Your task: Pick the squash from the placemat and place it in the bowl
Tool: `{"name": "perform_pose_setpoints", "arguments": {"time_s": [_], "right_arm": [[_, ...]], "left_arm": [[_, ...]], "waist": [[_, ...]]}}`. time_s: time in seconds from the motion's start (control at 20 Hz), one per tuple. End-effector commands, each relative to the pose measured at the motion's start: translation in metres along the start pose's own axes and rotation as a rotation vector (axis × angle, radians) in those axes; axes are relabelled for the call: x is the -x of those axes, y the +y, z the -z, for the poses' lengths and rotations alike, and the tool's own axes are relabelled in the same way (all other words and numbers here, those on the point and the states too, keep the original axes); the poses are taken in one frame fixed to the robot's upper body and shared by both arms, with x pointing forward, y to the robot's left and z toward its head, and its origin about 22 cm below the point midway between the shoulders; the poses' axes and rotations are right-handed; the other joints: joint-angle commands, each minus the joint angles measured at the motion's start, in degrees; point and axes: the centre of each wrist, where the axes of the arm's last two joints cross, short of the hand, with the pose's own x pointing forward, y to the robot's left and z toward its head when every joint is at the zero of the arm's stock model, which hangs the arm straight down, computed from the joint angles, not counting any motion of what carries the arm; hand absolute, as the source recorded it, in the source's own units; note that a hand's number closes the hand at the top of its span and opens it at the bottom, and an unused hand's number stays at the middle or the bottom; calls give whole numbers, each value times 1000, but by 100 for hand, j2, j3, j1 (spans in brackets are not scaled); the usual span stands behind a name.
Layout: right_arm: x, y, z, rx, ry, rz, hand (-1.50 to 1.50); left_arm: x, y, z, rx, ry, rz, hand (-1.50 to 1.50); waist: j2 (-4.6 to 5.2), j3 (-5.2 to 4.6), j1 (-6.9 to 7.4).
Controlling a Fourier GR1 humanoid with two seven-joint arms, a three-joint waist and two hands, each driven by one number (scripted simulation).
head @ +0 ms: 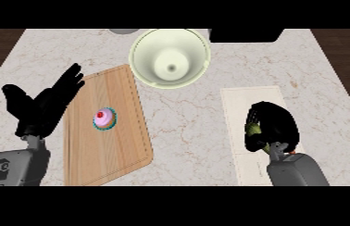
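Marble counter (184, 123) lies bare between bowl (170, 57) and placemat (236, 128), where right robot hand (275, 125) curls around squash (254, 136).

You see the green squash (254, 130) over the pale placemat (256, 100), mostly hidden; the cream bowl (169, 57) sits upright beyond the placemat.

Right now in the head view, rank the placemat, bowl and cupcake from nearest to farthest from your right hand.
From the right hand, curled over the squash:
1. Placemat, directly beneath.
2. Bowl, up and left.
3. Cupcake, far left on the cutting board.
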Motion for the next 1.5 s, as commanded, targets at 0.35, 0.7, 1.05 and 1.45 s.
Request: {"name": "perform_pose_setpoints", "arguments": {"time_s": [0.35, 0.7, 1.05, 1.45], "right_arm": [[-28, -82, -118, 164, -144, -16, 150], [-61, -119, -156, 279, -171, -77, 150], [-89, -149, -157, 277, -265, 27, 150], [-162, -182, -130, 282, -289, 163, 150]], "left_arm": [[13, -11, 0, 19, -6, -13, 0], [-16, 18, -11, 23, 10, 8, 0], [-5, -10, 8, 22, 8, 13, 0], [-4, -13, 8, 50, -8, -7, 0]], "waist": [[19, -5, 62], [-11, -11, 159], [14, -12, 93], [37, -9, 218]]}}
